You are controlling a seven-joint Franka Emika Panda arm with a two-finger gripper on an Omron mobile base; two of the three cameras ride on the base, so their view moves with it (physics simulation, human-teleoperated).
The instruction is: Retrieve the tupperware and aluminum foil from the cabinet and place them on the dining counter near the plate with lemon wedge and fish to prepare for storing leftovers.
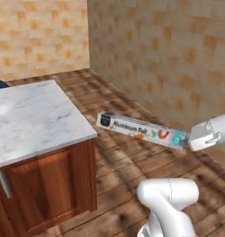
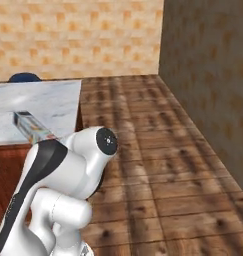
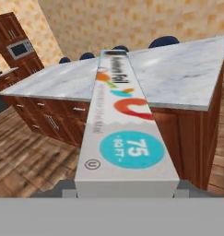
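Gripping the teal end of the long slim aluminum foil (image 1: 140, 130) box, the gripper (image 1: 185, 140) holds it in the air beside the veined marble dining counter (image 1: 30, 115).

Light is soft and even everywhere, no strong lamp seen. The big white-grey marble counter top (image 1: 35, 118) looks brightest, w/ a pale shiny patch near its left edge. The brown wood plank floor (image 1: 132, 152) has dark blotchy spots, and it's dimmer under the counter's overhang. The far tan tiled wall (image 2: 78, 35) is sunny-bright; the side wall is darker. All pics are a bit blurry and blocky. In the hand view the long white printed foil box (image 3: 125, 133) looks stretched, fat near the camera and thin far away.
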